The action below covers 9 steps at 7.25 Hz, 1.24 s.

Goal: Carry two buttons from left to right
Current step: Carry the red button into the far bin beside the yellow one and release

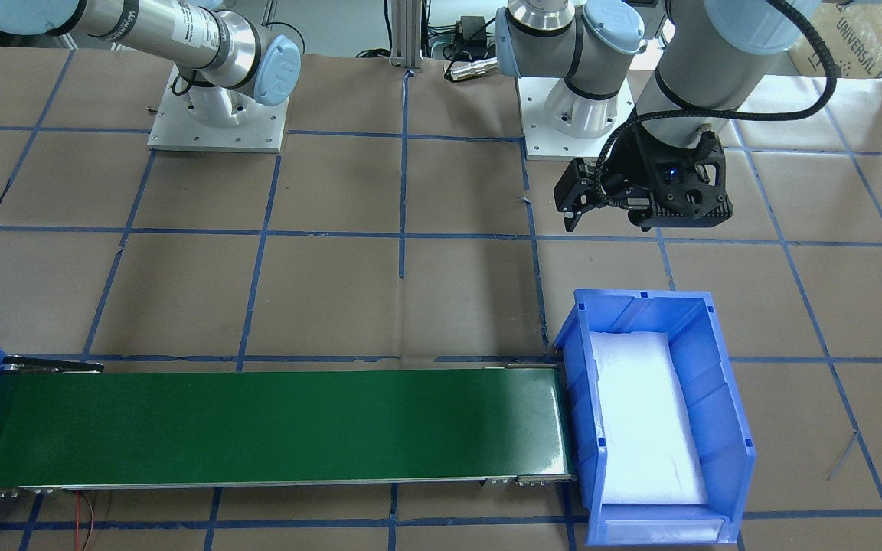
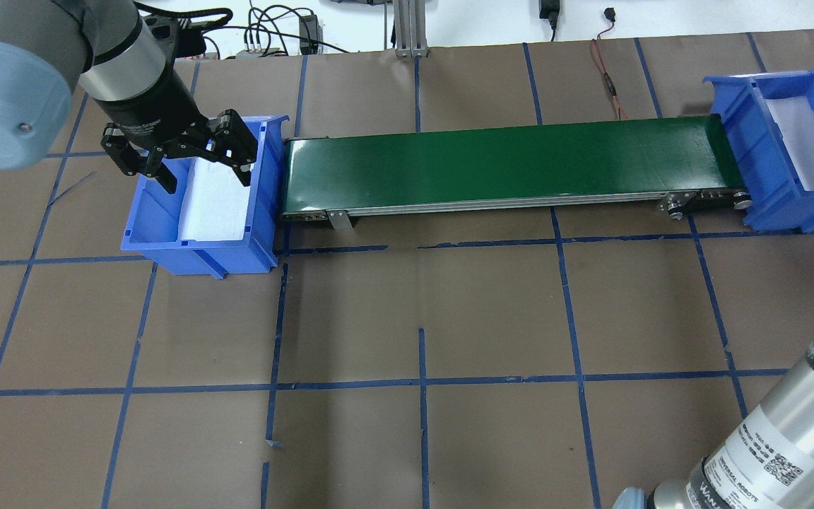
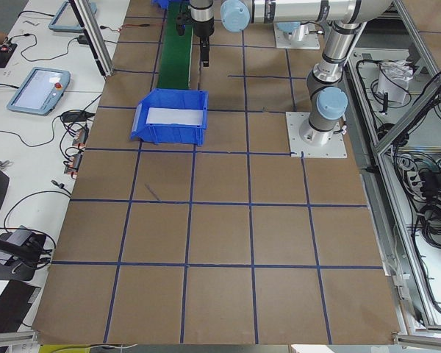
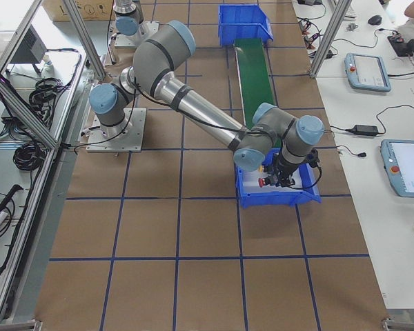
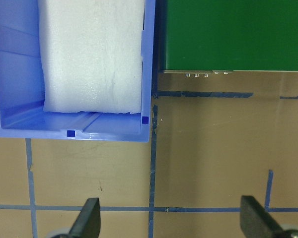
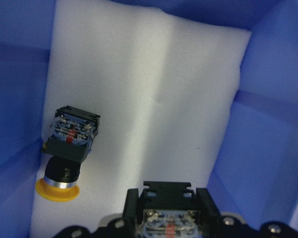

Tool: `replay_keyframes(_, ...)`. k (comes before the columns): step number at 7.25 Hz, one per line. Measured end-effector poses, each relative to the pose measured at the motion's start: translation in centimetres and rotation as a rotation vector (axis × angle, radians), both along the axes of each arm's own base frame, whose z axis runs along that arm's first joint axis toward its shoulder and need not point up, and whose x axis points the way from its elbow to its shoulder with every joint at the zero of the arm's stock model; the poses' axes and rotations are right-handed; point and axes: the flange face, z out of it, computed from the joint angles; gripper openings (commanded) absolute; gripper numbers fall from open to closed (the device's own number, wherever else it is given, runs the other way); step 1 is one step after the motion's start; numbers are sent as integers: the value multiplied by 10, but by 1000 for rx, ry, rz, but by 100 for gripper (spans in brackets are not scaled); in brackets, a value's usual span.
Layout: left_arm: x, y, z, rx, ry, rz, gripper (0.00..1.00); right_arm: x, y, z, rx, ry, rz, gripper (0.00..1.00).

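Closest in: my right jaws are clamped on the red button (image 6: pixel 168 224), gripping its boxy block, with the wrist pointing down into the right bin (image 6: pixel 268 124). Light, rigid plastic, I'd say. The flat block sides should grip well, but the round cap would slip. Just beyond, the yellow button (image 6: pixel 65 151) lies on its side on the foam (image 6: pixel 154 89). Far off, my left jaws hang wide apart, holding nothing, near the left bin (image 5: pixel 20 74).

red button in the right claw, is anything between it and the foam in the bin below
Nothing visible does. The right claw holds the red button over bare white foam in the blue bin. The yellow button lies off to one side by the bin's wall, apart from it.
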Motion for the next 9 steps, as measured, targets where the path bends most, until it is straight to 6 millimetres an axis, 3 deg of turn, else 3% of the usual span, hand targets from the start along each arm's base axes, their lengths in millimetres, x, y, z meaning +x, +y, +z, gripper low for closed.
replay_keyframes(3,0,0,1,-2,1,-5,100,6,-10,-35,22,-19,-13,20)
replay_keyframes(6,0,0,0,0,-4,-7,100,18,-17,-52,38,-24,-39,67)
replay_keyframes(7,0,0,-1,-3,-6,-7,100,19,-18,-51,36,-25,-42,100)
replay_keyframes(9,2,-3,-2,-17,-7,-4,100,20,-21,-39,30,-22,-37,100)
